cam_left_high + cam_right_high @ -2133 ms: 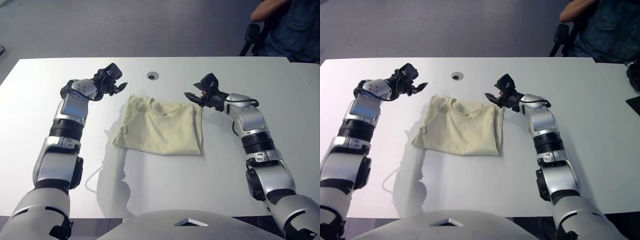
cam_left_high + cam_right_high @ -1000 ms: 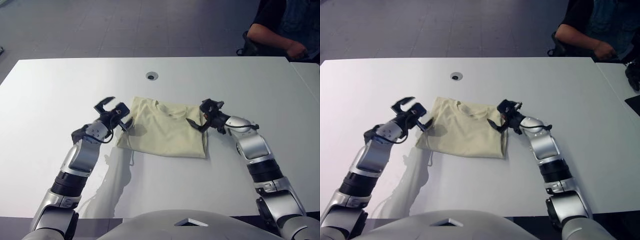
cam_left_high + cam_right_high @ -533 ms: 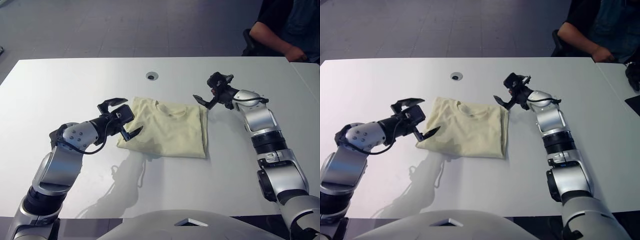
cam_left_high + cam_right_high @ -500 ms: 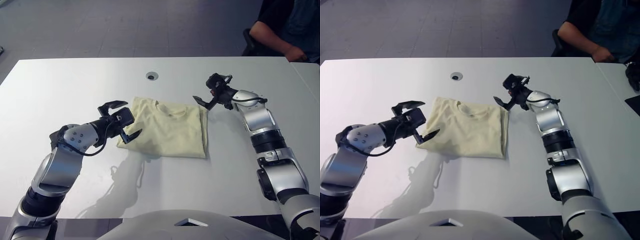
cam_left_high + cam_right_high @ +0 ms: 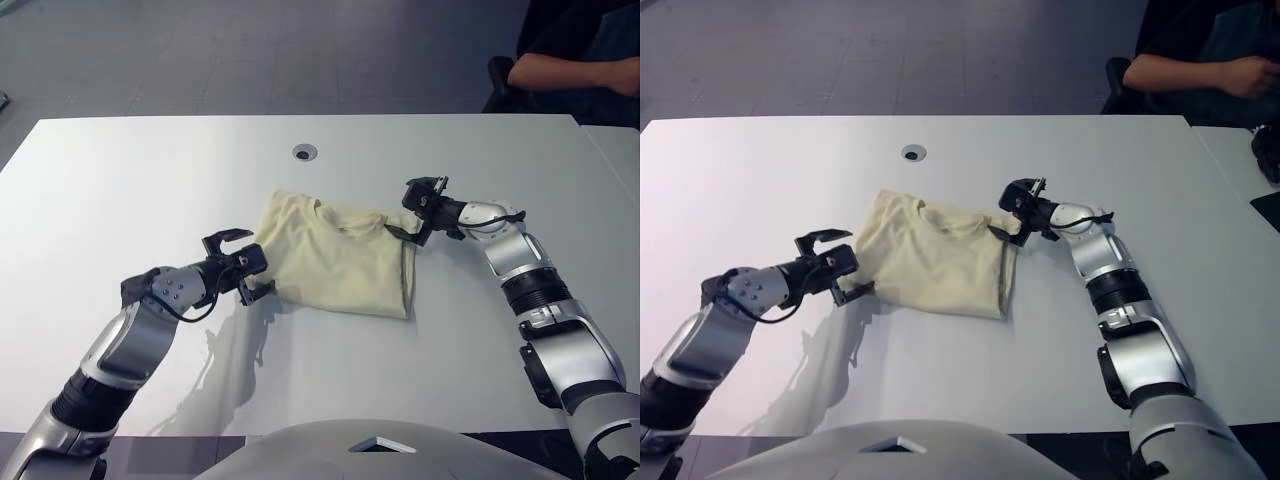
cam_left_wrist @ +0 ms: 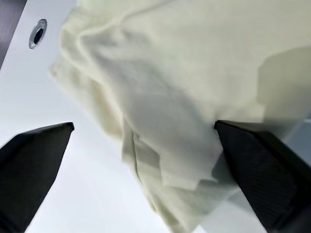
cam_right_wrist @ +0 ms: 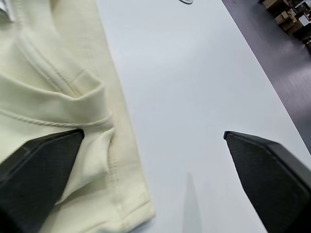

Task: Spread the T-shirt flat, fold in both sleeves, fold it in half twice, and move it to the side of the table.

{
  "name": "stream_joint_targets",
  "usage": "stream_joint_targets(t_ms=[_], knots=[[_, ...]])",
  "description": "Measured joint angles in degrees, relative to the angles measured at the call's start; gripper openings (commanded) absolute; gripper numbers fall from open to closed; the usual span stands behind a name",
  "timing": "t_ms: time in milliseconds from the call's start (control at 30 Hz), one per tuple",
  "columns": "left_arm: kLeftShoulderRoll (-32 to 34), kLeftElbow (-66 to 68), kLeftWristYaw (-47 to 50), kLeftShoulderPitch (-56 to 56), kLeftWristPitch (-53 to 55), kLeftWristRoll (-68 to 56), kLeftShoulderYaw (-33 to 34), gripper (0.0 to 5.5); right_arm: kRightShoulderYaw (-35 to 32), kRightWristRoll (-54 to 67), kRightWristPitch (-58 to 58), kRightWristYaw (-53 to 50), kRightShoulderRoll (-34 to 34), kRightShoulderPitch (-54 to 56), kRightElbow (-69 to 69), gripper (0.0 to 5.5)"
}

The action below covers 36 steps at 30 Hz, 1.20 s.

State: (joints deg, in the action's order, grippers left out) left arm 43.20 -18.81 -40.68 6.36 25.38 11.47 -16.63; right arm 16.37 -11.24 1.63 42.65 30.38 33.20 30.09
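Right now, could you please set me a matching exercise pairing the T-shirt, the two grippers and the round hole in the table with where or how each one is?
Things:
1. T-shirt
2. left gripper
3. right gripper
4. round hole

Descriptions:
A. open, at the shirt's far right corner
B. in the table, beyond the collar
C. pale yellow, lying mid-table
D. open, at the shirt's near left corner

Pairs: 1-C, 2-D, 3-A, 4-B.
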Motion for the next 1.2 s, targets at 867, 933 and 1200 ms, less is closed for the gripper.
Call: stream_joint_targets(t_ms=[867, 933, 1200], knots=[[-8.62, 48.46, -0.06, 33.65, -40.98, 1.42, -1.42, 5.4, -2.68, 9.11, 26.89, 15.13, 5.84, -6.86, -48.99, 5.36], [-6.18, 39.2, -2.35, 30.02, -39.5, -2.22, 1.6, 5.4, -4.5, 10.04, 26.35, 15.67, 8.11, -7.85, -49.5, 5.36], [1.18, 0.16, -7.74, 1.47, -23.51, -14.55, 14.36, 5.4, -12.01, 11.32, 25.38, 17.41, 15.98, -27.58, -61.96, 5.36]])
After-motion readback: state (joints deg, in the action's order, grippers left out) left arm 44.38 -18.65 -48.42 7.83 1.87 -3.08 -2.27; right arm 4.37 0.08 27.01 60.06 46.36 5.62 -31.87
